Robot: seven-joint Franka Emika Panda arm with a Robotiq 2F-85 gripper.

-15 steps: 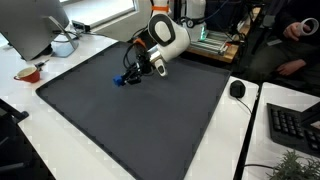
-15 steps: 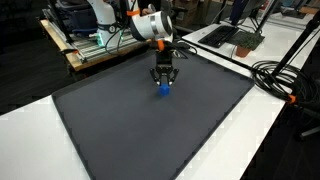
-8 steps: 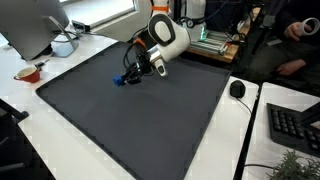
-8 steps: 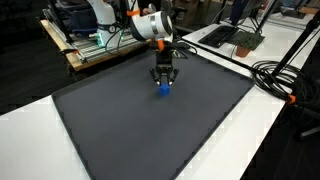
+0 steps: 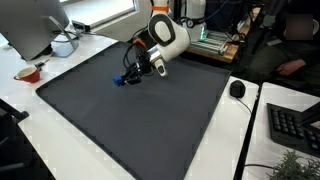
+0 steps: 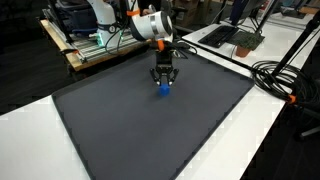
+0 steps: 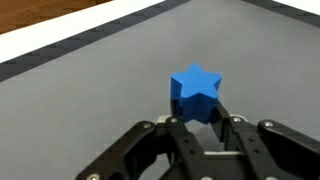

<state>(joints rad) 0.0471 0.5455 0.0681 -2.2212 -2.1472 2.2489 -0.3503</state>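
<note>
A blue star-shaped block [image 7: 196, 92] sits between my gripper's [image 7: 200, 118] two black fingers in the wrist view, and the jaws are shut on its sides. In both exterior views the gripper [image 5: 130, 78] [image 6: 163, 84] is tilted well over, nearer level than straight down, above the dark grey mat [image 5: 130, 120] [image 6: 150, 130], with the blue block [image 5: 121, 81] [image 6: 163, 90] at its tips, low on or just above the mat. Whether the block rests on the mat or hangs just clear of it I cannot tell.
A white table surrounds the mat. A monitor [image 5: 35, 25] and a red cup [image 5: 28, 73] stand at one corner. A mouse [image 5: 237, 89] and keyboard [image 5: 295, 125] lie to the side. Cables [image 6: 275, 75] run along the mat's edge.
</note>
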